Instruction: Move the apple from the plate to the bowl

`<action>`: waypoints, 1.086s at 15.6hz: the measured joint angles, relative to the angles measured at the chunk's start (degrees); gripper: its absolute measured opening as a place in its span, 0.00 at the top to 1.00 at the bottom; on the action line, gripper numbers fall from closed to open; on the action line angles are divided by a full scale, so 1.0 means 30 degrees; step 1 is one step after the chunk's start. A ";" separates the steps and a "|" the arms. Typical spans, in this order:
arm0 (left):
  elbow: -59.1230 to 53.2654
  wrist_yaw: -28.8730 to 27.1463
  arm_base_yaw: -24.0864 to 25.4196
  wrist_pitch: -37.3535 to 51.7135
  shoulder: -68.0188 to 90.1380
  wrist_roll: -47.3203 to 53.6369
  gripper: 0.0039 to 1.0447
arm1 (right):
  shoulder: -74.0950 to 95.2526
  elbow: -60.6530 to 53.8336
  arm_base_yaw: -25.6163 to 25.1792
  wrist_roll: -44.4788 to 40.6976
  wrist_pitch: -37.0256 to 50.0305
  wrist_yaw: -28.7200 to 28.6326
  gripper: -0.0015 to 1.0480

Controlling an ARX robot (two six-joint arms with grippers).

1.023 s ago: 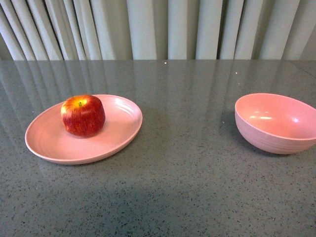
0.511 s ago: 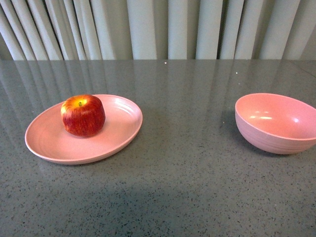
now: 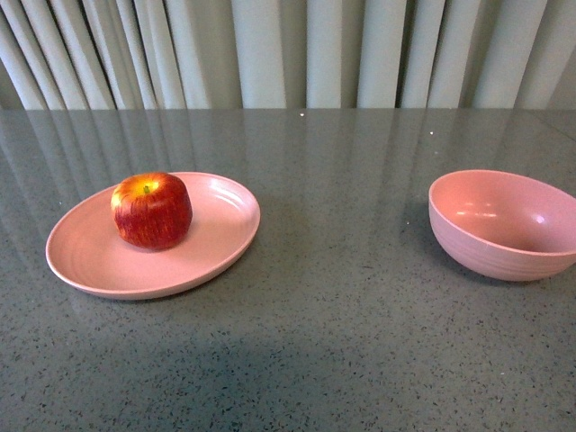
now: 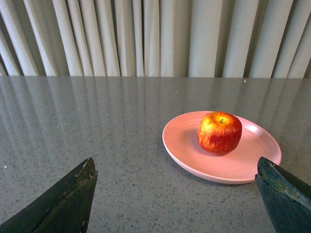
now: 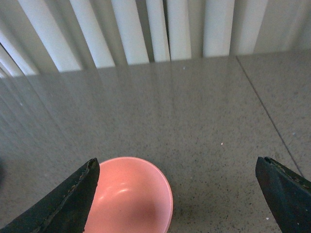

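A red apple (image 3: 151, 211) with a yellow patch at its stem sits upright on the wide pink plate (image 3: 99, 261) at the left of the table. Far to the right stands the deep pink bowl (image 3: 504, 225), with nothing in it. Neither arm shows in the front view. In the left wrist view the apple (image 4: 219, 133) rests on the plate (image 4: 180, 145) well beyond my left gripper (image 4: 177, 167), which is open and holds nothing. My right gripper (image 5: 177, 167) is open too, with the bowl (image 5: 146, 194) near one dark fingertip (image 5: 82, 194).
The grey speckled tabletop (image 3: 342, 288) runs back to a pale pleated curtain (image 3: 288, 54). A seam in the table surface (image 5: 267, 111) shows in the right wrist view, off to the side of the bowl.
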 joint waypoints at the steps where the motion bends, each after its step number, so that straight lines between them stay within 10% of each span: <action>1: 0.0000 0.0000 0.0000 -0.0007 0.0000 0.0000 0.06 | 0.2076 0.1304 0.0211 -0.0219 -0.0685 0.0350 0.06; 11: 0.0000 0.0007 0.0000 0.0000 0.0000 0.0000 0.06 | 1.1081 0.6688 0.0780 0.0656 -0.5377 0.1253 0.06; 17: 0.0000 0.0000 0.0000 -0.0007 0.0000 0.0000 0.06 | 1.1103 0.6499 0.1013 0.0911 -0.5479 0.0714 0.63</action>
